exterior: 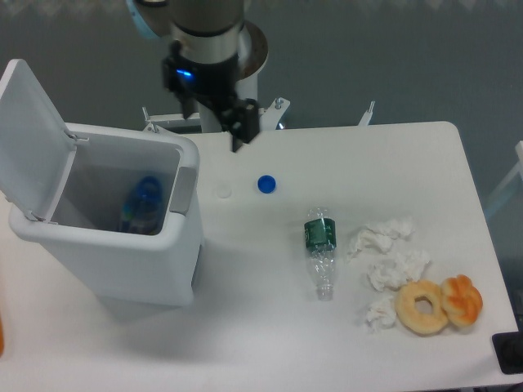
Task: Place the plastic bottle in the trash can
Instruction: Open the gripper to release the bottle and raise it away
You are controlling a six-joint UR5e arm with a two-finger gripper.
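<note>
The plastic bottle (140, 206), clear with a blue label and blue cap, lies inside the trash can, down on its grey inside. The trash can (122, 265) is a white rectangular bin at the table's left, with its flip lid (29, 131) standing open to the left. My gripper (215, 117) hangs above the table's back edge, just behind and to the right of the bin. Its dark fingers (243, 122) are apart and hold nothing.
A small crushed clear bottle with a dark green label (320, 245) lies mid-table. A loose blue cap (266, 184) and a white disc (222, 193) lie near the bin. Crumpled tissues (388, 257) and two doughnut-like pastries (437, 306) sit at the right front.
</note>
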